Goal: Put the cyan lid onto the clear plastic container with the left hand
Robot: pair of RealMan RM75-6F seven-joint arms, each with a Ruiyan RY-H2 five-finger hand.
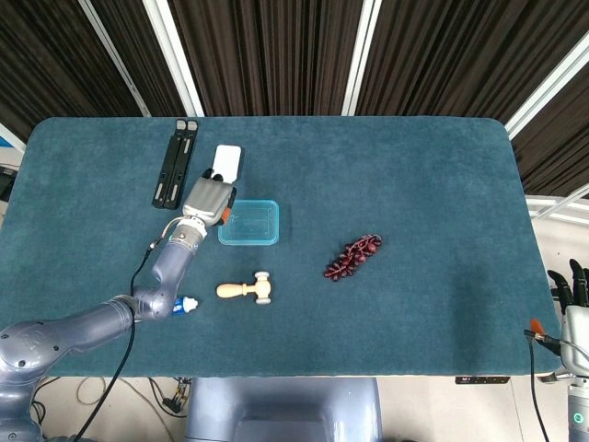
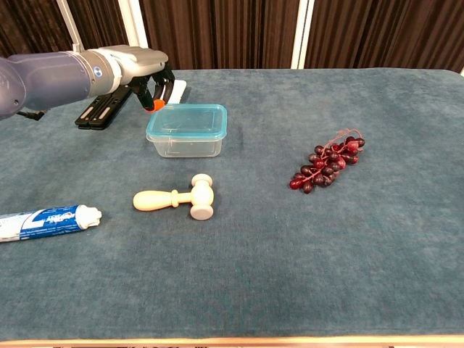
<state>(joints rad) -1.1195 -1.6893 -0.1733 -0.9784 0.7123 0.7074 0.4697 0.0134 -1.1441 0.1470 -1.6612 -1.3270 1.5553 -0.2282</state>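
Lid (image 2: 187,119) already sits flat on the box (image 2: 186,143), mid-table; it looks thin, light, slightly flexible plastic, so press its rim corners rather than its centre. Nearest you in the chest view lie a glossy tube (image 2: 45,221) and a smooth wooden mallet (image 2: 181,199), both on the napped teal cloth (image 2: 304,246). Soft, knobbly grapes (image 2: 326,161) rest to the right. Your left hand (image 2: 147,71) hovers just beyond the box's far-left corner, fingers curled downward, holding nothing. Farther back lies a black hinged stand (image 1: 175,163). Your right hand (image 1: 574,293) barely shows; it is open and empty.
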